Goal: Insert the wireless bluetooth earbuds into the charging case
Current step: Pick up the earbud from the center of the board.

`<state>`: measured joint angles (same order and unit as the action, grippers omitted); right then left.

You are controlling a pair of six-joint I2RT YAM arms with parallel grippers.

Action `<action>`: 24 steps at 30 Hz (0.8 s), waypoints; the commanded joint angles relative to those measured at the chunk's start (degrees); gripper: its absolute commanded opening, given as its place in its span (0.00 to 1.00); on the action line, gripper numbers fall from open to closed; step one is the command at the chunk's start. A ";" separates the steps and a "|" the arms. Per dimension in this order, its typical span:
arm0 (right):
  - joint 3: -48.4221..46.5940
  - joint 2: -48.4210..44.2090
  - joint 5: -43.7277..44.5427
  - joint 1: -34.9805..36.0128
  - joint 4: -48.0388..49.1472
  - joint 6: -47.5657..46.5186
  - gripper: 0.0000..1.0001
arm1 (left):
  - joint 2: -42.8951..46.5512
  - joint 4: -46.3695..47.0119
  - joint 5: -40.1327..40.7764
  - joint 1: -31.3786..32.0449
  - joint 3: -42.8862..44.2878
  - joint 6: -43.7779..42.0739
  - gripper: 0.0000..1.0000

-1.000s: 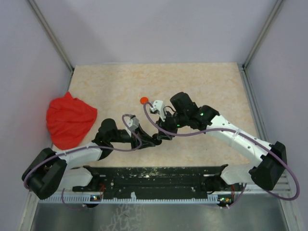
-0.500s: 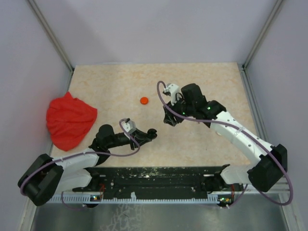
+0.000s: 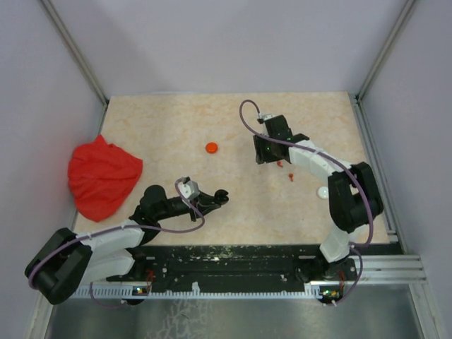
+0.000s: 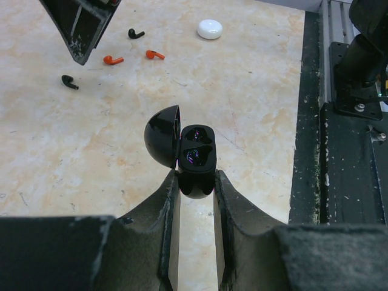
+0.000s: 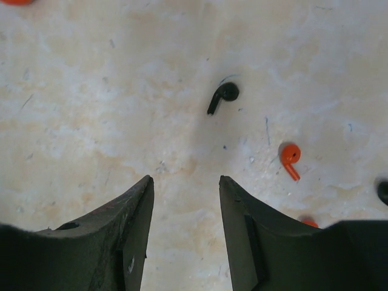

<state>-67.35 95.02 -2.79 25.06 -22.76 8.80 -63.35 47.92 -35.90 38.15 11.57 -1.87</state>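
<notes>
Charging case [image 4: 197, 159], lid open, is pinched in the left claw [image 4: 195, 177]; right claw [image 5: 185, 182] stands part open and empty, black earbud [image 5: 223, 96] just ahead of it, orange earbud [image 5: 290, 159] ahead to its right

Beige worktop [image 3: 162, 120]: red cloth [image 3: 104, 176] at the left, orange disc [image 3: 211, 147] around the middle. Loose earbuds [image 4: 113, 59] lie near a white disc [image 4: 210, 28].
</notes>
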 commanded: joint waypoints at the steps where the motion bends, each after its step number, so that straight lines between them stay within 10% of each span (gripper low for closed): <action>1: -7.30 6.42 5.72 -0.88 5.22 3.49 0.46 | 1.34 0.14 2.22 0.08 -0.67 -2.14 0.01; 24: -15.09 21.34 7.40 -2.65 4.52 7.81 0.29 | -0.72 -3.98 -1.01 -0.01 1.96 -3.84 0.00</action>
<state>-80.05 115.83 4.84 22.70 -19.20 15.44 -63.92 43.70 -35.42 38.15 11.90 -4.84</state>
